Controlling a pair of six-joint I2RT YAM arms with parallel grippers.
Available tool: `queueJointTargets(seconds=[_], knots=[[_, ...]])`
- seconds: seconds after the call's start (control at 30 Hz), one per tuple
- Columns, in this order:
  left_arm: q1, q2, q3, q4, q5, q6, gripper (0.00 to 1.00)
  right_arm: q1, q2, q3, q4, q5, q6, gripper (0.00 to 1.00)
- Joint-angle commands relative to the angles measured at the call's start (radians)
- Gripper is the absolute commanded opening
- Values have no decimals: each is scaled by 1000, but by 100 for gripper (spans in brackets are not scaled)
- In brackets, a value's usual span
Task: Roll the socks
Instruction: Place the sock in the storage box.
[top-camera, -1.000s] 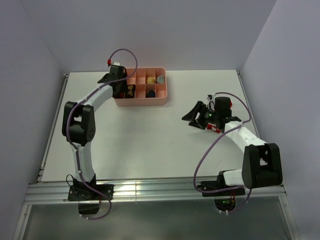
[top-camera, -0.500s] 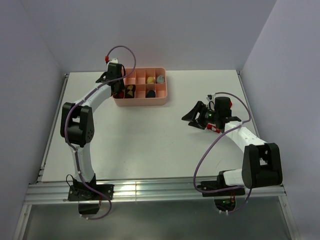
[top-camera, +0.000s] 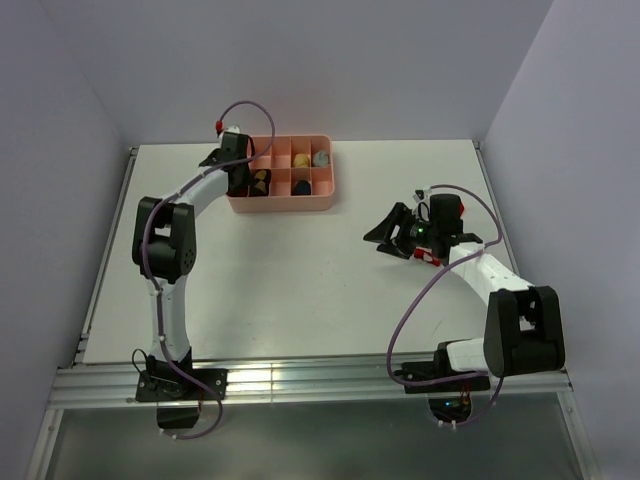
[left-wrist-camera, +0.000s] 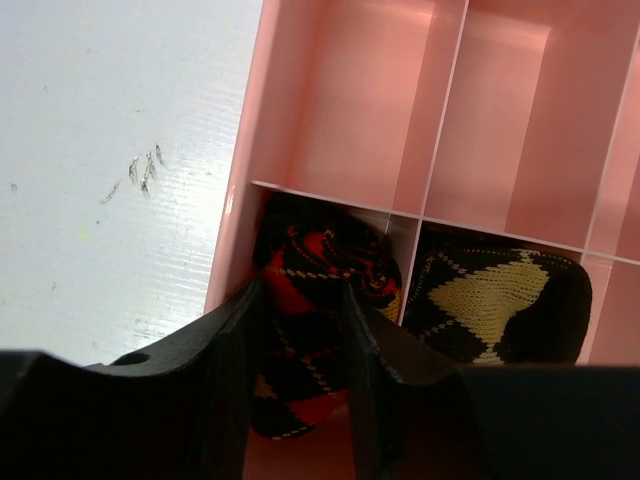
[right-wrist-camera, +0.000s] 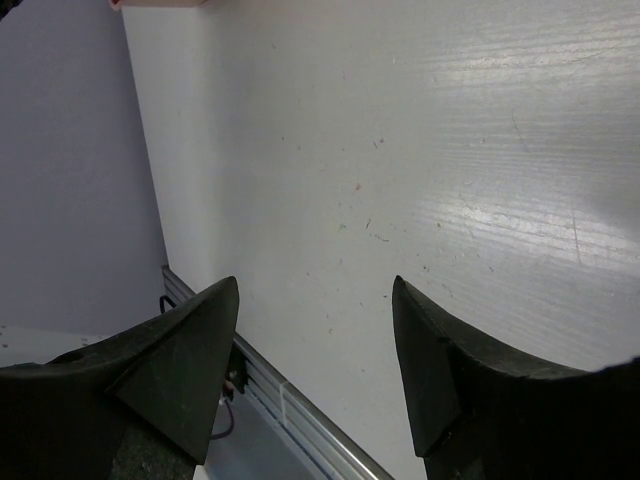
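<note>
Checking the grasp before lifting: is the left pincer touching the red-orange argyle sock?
Touching. The left wrist view shows the red-orange argyle sock filling the gap between the fingers of the left pincer, fabric against both inner faces.

This is a robot lab cell, not a home or shop. A bare white tabletop (top-camera: 300, 290) is boxed in on three sides by plain pale walls (top-camera: 330, 60) with no furniture or decoration. Two small white-and-black arms, the left (top-camera: 165, 250) and the right (top-camera: 500, 290), are bolted to an aluminium rail (top-camera: 320, 385) along the near edge. Purple cables (top-camera: 408, 320) loop loose from their wrists to their bases. The household things include socks (left-wrist-camera: 300, 285), rolled in a pink tray (top-camera: 285, 203) near the back wall. Faint scuffs mark the tabletop.
</note>
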Motion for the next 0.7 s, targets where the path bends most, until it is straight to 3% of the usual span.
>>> queueJointTargets(seconds=[0.0, 0.17, 0.3, 0.4, 0.57, 0.67], knots=[[6, -13, 25, -28, 8, 7, 43, -9, -36, -7, 4, 8, -18, 70], [0, -180, 0, 2, 51, -1, 53, -9, -72, 15, -17, 39, -29, 70], [-25, -324, -35, 21, 40, -5, 69, -9, -123, 38, -70, 128, -64, 71], [-31, -514, -148, 79, 38, -42, 84, -9, -172, 88, -161, 321, -90, 74], [-31, -775, -334, 124, -4, -97, 99, -9, -207, 134, -266, 447, -96, 78], [-28, -961, -450, 102, -87, -133, 99, -11, -223, 142, -289, 476, -96, 84]])
